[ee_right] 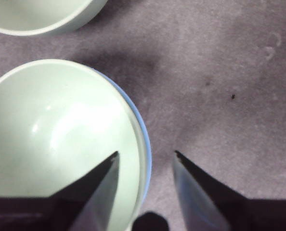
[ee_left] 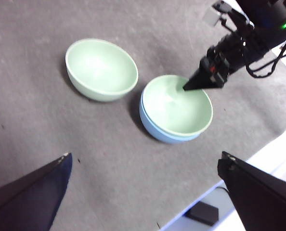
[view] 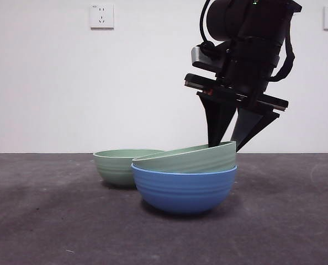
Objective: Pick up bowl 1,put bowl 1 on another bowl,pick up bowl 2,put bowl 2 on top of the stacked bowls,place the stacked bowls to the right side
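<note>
- I see a dark grey table point(view: 53, 221) in front of a white wall point(view: 70, 83) that carries two power sockets — one at the upper left point(view: 101, 16).
- The blue ribbed bowl point(view: 183, 190) stands near the camera, a little right of centre.
- One pale green bowl point(view: 187, 159) sits inside the blue one, tilted, with its right rim higher than its left.
- The second pale green bowl point(view: 118, 164) stands on the table alone, left of the pair and slightly farther back, just beside them.
- My right gripper point(view: 234, 130) comes down from the upper right of the front view. Its jaws are spread apart and straddle the right rim of the nested bowls: one jaw is over the green bowl's inside, the other outside the blue wall. I cannot tell whether either jaw touches the rim.
- My left gripper point(ee_left: 143, 190) hangs high above the table, well apart from the bowls, its jaws wide apart and holding nothing.
</note>
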Robot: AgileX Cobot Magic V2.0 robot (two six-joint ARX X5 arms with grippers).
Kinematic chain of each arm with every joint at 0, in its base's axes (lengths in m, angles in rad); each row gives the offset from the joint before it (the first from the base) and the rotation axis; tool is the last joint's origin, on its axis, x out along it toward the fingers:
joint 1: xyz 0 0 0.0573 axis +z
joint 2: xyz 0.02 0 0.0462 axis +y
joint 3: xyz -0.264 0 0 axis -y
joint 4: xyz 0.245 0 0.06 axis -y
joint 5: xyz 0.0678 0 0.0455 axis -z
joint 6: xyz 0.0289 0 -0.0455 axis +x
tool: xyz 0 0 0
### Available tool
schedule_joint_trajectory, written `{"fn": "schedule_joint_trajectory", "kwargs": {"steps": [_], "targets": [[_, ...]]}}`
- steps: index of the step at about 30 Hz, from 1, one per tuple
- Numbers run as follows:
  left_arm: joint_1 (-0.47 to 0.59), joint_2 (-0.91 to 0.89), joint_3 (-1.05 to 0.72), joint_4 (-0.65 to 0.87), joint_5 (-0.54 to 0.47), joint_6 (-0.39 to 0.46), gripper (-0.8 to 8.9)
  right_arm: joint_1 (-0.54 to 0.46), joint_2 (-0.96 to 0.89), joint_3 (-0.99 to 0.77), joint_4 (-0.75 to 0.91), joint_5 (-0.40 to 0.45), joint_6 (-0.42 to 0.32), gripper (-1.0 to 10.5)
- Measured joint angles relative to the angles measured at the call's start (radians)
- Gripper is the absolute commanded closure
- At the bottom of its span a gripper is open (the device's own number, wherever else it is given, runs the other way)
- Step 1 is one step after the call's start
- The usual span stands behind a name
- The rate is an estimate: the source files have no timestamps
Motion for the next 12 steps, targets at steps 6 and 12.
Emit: {"fn": "schedule_joint_trajectory", "kwargs": {"steps": [6,12], "targets": [[0.0,0.046,0.0,0.065,-0.001,-0.039,1.81,0.016,-0.001,0.0,-0.001,0.0,-0.001,7.2],[-0.026,0.22,0.0,0.206,-0.021,-0.095,1.82,0.016,-0.114,-0.002,-0.024,0.018,-0.004,7.2]]}}
